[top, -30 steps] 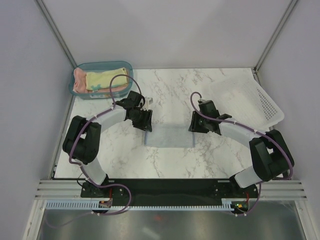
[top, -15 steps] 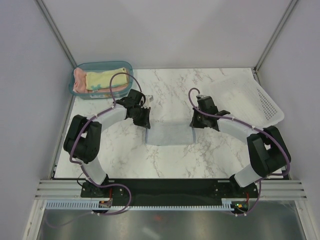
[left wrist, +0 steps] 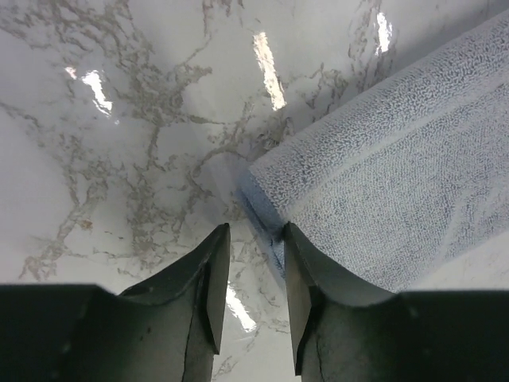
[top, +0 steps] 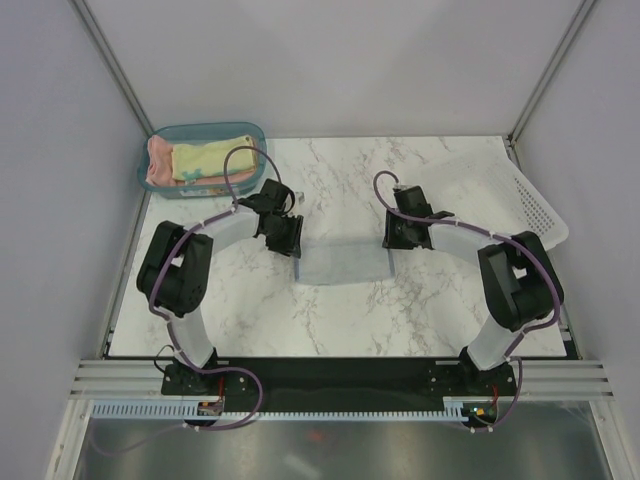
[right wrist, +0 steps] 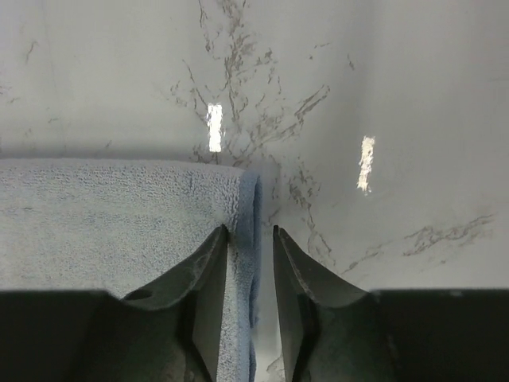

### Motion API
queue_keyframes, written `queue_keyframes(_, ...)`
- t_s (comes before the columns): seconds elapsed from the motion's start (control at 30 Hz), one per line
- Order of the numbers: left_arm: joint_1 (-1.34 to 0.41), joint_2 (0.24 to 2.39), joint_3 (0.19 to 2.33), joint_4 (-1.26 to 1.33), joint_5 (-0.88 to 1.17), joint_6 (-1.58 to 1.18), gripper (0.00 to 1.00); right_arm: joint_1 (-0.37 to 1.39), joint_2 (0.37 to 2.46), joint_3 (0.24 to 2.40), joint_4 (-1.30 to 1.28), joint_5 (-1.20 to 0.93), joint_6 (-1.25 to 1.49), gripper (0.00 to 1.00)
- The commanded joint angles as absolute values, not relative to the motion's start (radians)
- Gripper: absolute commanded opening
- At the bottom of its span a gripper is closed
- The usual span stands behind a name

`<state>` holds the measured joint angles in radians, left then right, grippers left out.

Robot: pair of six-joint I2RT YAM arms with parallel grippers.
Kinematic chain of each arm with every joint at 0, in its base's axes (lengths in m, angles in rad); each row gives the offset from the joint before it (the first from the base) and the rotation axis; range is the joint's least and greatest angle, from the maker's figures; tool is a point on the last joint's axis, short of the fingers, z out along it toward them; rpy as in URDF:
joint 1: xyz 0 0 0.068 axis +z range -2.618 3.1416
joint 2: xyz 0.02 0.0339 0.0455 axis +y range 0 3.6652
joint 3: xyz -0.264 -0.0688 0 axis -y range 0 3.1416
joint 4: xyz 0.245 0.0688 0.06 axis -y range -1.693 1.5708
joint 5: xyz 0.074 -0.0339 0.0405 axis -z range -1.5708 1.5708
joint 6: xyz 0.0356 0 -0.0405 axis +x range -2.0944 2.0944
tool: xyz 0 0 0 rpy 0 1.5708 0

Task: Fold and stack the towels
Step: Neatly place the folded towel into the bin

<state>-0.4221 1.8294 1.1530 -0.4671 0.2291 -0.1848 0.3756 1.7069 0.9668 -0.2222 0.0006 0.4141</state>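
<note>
Marble table (top: 350, 180): blue towel (top: 342, 265), doubled. Left gripper (left wrist: 254, 231), right gripper (right wrist: 249, 231): jaws slightly apart at its corners. Likely next: grip, fold again.

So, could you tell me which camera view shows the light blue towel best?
Top external: nearly the whole light blue towel shows, lying on the table. The left wrist view shows only one corner of it, and the right wrist view only another corner.
</note>
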Motion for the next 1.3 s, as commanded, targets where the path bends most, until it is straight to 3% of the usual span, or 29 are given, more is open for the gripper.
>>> queue_keyframes(0.0, -0.416, 1.786, 1.216, -0.465, 0.167, -0.222, 0.43, 0.373, 1.678, 1.041, -0.216, 0.017, 0.377, 0.39)
queue_keyframes(0.2, -0.416, 1.704, 1.287, -0.497, 0.199, -0.241, 0.47, 0.371, 1.582, 1.075, -0.287, -0.03, 0.387, 0.43)
queue_keyframes(0.27, -0.416, 1.704, 1.286, -0.473, 0.277, -0.276, 0.45, 0.371, 1.571, 1.071, -0.279, -0.073, 0.397, 0.36)
queue_keyframes(0.3, -0.416, 1.706, 1.264, -0.451, 0.316, -0.285, 0.45, 0.371, 1.575, 1.06, -0.267, -0.096, 0.405, 0.21)
queue_keyframes(0.33, -0.416, 1.709, 1.249, -0.405, 0.343, -0.297, 0.45, 0.371, 1.581, 1.054, -0.25, -0.119, 0.406, 0.14)
queue_keyframes(0.43, -0.416, 1.723, 1.172, -0.339, 0.379, -0.339, 0.45, 0.368, 1.637, 1.029, -0.171, -0.205, 0.417, 0.0)
queue_keyframes(0.7, -0.416, 1.79, 1.085, -0.304, 0.275, -0.422, 0.43, 0.325, 1.743, 0.959, -0.104, -0.216, 0.347, 0.0)
queue_keyframes(0.83, -0.416, 1.744, 1.08, -0.293, 0.331, -0.404, 0.44, 0.319, 1.708, 0.959, -0.114, -0.253, 0.321, 0.0)
queue_keyframes(0.93, -0.416, 1.663, 1.095, -0.331, 0.338, -0.367, 0.48, 0.321, 1.651, 0.965, -0.127, -0.293, 0.321, 0.0)
queue_keyframes(1.07, -0.414, 1.585, 1.071, -0.371, 0.267, -0.334, 0.62, 0.321, 1.605, 0.939, -0.143, -0.348, 0.341, 0.02)
queue_keyframes(1.27, -0.414, 1.557, 0.918, -0.29, 0.33, -0.388, 0.61, 0.321, 1.559, 0.829, -0.088, -0.419, 0.387, 0.03)
